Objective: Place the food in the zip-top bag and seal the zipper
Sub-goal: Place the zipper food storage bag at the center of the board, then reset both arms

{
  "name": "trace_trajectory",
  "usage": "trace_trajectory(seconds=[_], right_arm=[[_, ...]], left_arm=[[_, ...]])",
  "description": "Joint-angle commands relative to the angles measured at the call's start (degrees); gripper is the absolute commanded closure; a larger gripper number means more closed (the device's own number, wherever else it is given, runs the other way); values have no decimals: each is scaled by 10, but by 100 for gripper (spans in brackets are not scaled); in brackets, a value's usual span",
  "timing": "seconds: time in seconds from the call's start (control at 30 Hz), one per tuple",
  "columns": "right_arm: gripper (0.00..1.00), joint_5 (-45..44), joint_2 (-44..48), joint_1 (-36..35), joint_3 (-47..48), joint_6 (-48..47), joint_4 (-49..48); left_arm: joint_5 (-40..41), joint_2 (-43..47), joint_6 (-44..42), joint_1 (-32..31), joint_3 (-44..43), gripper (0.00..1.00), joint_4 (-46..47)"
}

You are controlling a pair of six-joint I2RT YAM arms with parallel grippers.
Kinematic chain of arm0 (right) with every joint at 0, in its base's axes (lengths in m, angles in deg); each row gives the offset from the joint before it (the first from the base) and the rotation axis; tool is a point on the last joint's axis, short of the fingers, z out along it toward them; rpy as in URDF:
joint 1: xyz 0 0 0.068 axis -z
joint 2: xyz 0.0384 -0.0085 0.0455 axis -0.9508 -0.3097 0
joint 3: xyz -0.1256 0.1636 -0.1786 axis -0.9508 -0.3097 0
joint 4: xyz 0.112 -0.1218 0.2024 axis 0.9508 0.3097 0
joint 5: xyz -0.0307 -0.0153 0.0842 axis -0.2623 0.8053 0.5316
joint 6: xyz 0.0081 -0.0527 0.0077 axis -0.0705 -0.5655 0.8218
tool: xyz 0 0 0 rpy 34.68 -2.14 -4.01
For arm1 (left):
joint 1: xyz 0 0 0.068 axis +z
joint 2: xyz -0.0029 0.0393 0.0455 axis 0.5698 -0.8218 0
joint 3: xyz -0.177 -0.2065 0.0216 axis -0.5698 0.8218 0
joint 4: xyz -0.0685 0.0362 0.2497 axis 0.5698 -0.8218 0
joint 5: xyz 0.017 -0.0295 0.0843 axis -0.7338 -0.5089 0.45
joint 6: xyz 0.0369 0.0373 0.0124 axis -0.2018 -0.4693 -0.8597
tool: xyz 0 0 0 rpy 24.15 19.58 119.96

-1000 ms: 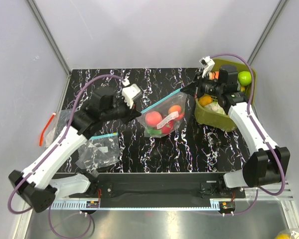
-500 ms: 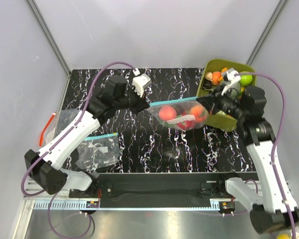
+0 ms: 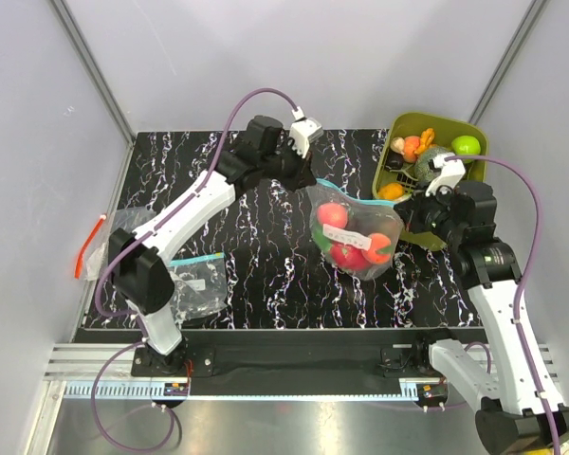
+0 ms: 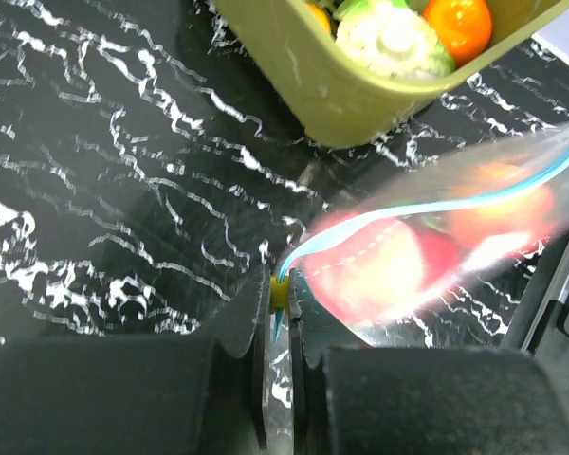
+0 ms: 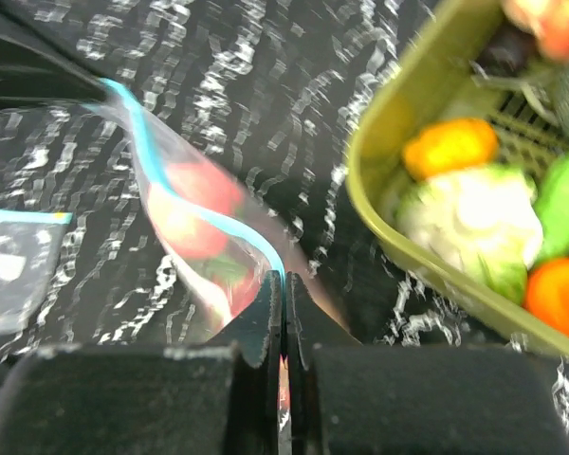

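1. Sealing step, I reckon: food [image 3: 349,254] sits in the zip-top bag [image 3: 360,220], just beside the olive tub [image 3: 383,163].
2. Left gripper [image 4: 279,290] and right gripper [image 5: 284,289] each clamp a zipper [image 4: 427,201] end.
3. Next: let go of that strip.

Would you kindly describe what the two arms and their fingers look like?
The left arm and right arm have white links and black joints. A purple cable trails along each. The fingers are matte black and blocky, tapering to thin tips.
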Motion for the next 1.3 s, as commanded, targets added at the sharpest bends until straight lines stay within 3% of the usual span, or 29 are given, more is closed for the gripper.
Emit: trace_trajectory(seconds=[0.0,0.03,0.07,0.1,0.13,0.17,0.2,0.23,0.33,0.47,0.7,0.77,0.83,0.87,1.0,1.27], right_arm=[[100,-87,-4,5,-18,38,-34],[100,-94,-1,5,-26,48,-41],[93,-104,1,6,-40,57,-50],[79,-125,9,5,-42,67,-63],[29,-142,15,5,-43,72,-69],[1,-165,17,5,-40,78,-71],[0,-205,24,5,-36,86,-77],[0,-225,24,5,-25,93,-80],[0,-261,19,5,2,114,-90],[0,-315,-14,5,106,172,-54],[0,-254,-102,4,228,198,42],[0,-237,-107,5,231,211,49],[0,-229,-100,6,212,233,49],[1,-230,-94,6,201,242,49],[0,-209,-43,4,133,284,62],[0,-192,47,5,30,305,99]], left_arm=[[-28,-9,5,-5,-64,100,43],[-31,-18,10,-4,-70,100,44],[-32,-20,14,-5,-69,93,51],[-32,-20,15,-5,-68,83,56],[-26,-17,39,-5,-66,69,61],[-2,-14,50,-5,-61,47,70],[9,-9,61,-5,-58,6,72],[26,4,75,-5,-55,1,76],[80,42,103,1,-50,1,80],[209,110,150,9,-20,1,71],[430,307,273,22,143,1,24],[498,389,359,22,230,1,-1],[512,479,401,23,289,1,-7],[506,511,400,22,349,1,-1],[468,667,357,22,439,1,-18],[423,768,344,23,509,1,-100]])
